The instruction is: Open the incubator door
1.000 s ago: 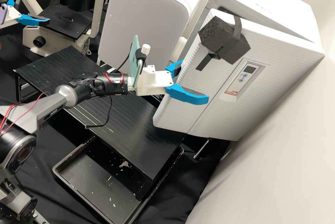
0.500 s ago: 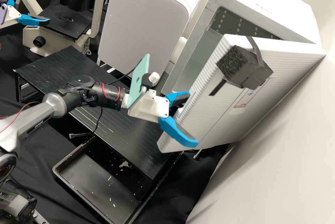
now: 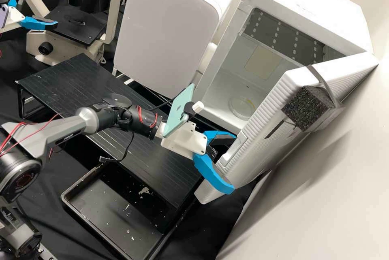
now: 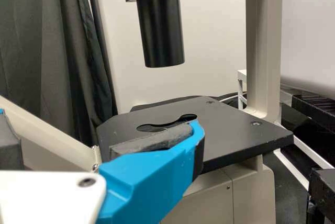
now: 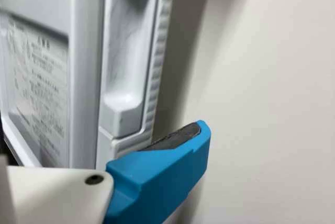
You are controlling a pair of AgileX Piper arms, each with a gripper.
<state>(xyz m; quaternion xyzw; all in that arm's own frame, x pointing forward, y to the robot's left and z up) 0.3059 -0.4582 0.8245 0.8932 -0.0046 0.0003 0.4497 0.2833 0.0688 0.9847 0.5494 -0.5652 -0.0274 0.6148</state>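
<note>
Held the right gripper [image 3: 233,163], fingers parted, at the free edge of the incubator door [image 3: 259,150], wide open from its cabinet [image 3: 308,5], and the left gripper [image 3: 40,9], likewise spread, near the microscope [image 3: 81,35].

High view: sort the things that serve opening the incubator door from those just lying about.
For the job:
- incubator
- its door, wide open
- right gripper, at the door's edge

Just about:
- microscope
- black tray
- left gripper, by the microscope
</note>
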